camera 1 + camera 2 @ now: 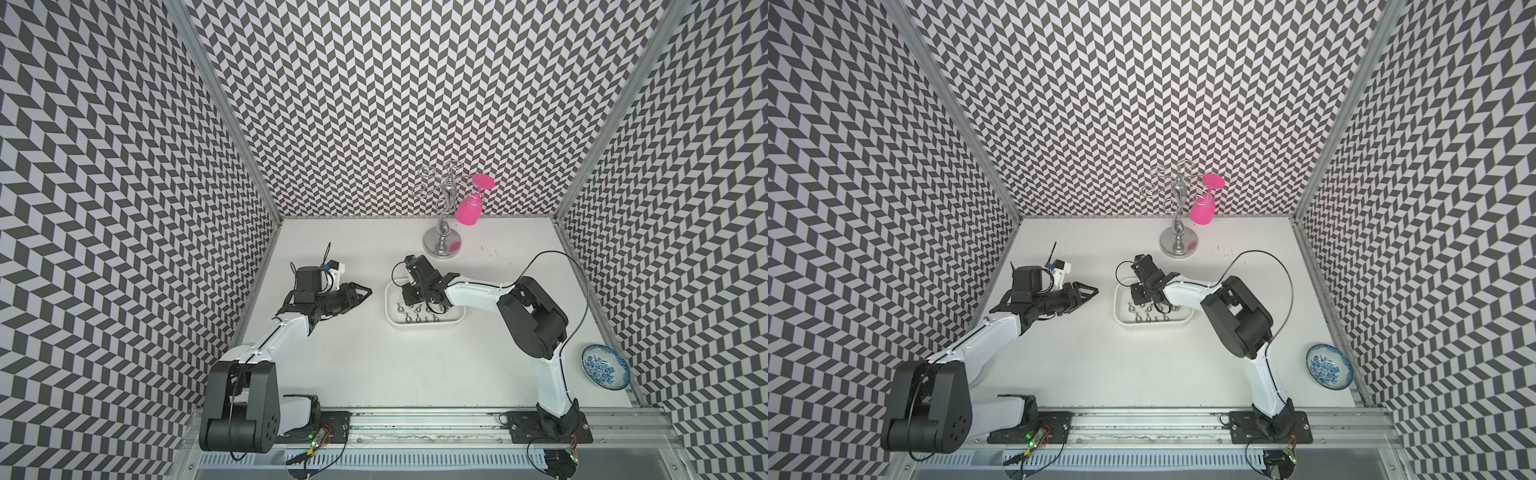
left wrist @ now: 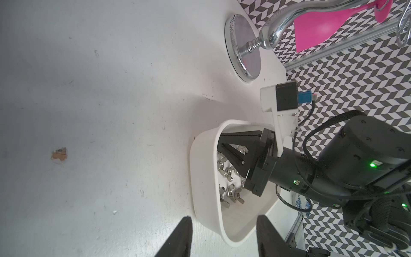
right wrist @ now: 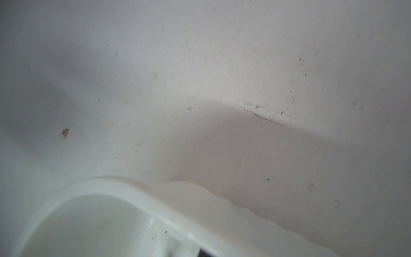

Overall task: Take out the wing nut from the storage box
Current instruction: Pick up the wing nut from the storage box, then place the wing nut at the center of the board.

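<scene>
Right gripper (image 2: 220, 143) is down inside the storage box (image 1: 415, 325) at its far-left end with the jaws clenched. I can't tell whether a wing nut (image 2: 228, 175) is actually pinched, because the tips sit among the loose nuts on the box floor; the box is mid-table, just near of the chrome stand (image 1: 441, 243). Lift straight up and slow, clear the rim before any sideways move, and if nothing comes up, reopen and re-seat across one nut's wings. Left gripper (image 1: 368, 292) hangs released and empty just left of the box and could brace the rim if the box drags.
</scene>
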`<state>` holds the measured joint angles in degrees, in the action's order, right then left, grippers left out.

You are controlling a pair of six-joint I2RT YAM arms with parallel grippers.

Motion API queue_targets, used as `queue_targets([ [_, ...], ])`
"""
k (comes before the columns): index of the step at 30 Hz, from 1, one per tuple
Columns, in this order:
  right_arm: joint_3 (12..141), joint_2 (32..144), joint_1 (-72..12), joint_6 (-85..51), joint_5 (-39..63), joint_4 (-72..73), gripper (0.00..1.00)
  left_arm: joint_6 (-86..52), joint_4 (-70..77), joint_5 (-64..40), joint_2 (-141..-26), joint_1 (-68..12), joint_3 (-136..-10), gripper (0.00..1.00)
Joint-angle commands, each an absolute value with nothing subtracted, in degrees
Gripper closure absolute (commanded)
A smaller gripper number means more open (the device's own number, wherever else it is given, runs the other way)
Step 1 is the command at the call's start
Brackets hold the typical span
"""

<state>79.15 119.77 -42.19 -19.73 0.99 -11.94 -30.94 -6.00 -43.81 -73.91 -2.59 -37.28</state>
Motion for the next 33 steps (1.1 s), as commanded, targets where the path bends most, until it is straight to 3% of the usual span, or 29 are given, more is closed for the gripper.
queue_targets([
  [1, 79.98, 115.79, -42.06, -21.0, 2.98, -11.1, 0.99, -30.5, -4.84, -44.61, -72.71, -2.37, -36.89, 0.5],
  [9, 80.25, 108.85, -42.02, -21.21, 1.84, -13.87, 1.0, -31.26, -4.5, -45.26, -72.74, -2.76, -37.63, 0.5],
  [12, 79.87, 105.88, -41.56, -20.83, -3.41, -16.79, 1.0, -32.17, -3.63, -45.64, -72.69, -4.47, -38.66, 0.5],
  [16, 73.63, 99.55, -36.62, -23.14, -10.3, -17.69, 1.0, -33.86, -2.78, -42.97, -73.79, -12.09, -42.47, 0.5],
  [25, 53.85, 89.83, -16.16, -28.87, -11.56, -12.2, 1.0, -37.74, 2.47, -38.31, -80.53, -34.36, -51.96, 0.49],
  [33, 50.99, 93.4, -10.26, -27.35, -9.09, -9.61, 1.0, -38.41, 4.73, -37.51, -85.12, -40.49, -52.5, 0.5],
])
